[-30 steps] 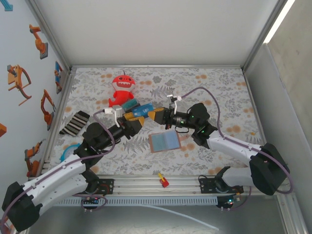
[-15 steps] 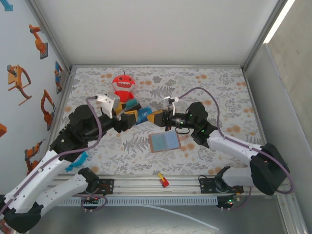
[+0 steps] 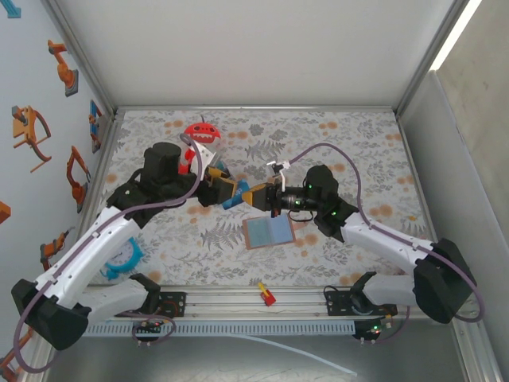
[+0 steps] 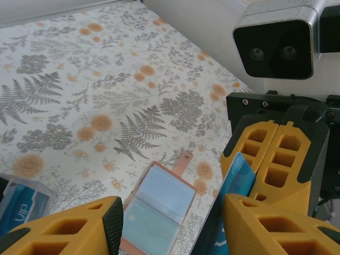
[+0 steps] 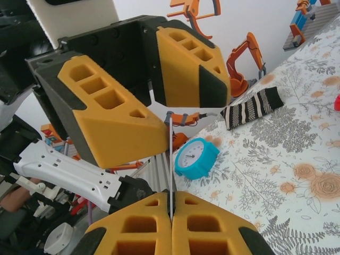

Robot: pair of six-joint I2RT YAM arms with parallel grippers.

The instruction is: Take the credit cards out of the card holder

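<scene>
The card holder point(image 3: 269, 231) lies open and flat on the floral mat, tan rim up, pale blue pockets showing; it also shows in the left wrist view point(image 4: 154, 210). My right gripper point(image 3: 248, 196) hovers above and left of it, shut on a blue credit card point(image 3: 233, 200) that sticks out toward the left arm. My left gripper point(image 3: 221, 189) faces it, open, with its fingers either side of that card point(image 4: 234, 196). In the right wrist view the card's thin edge point(image 5: 170, 170) rises from my shut gripper point(image 5: 171, 199) into the gap between the left fingers point(image 5: 114, 114).
A red plush toy point(image 3: 199, 134) sits behind the left arm. A teal clock point(image 3: 123, 259) lies at the near left, a striped sock point(image 5: 252, 106) beyond it. A blue "VIP" card bundle point(image 4: 16, 207) rests left of the holder. A small red-yellow item point(image 3: 266, 296) lies on the front rail.
The left arm swung up and back, and its gripper turned to face the right gripper, its fingers now either side of the blue card. The right gripper barely moved.
</scene>
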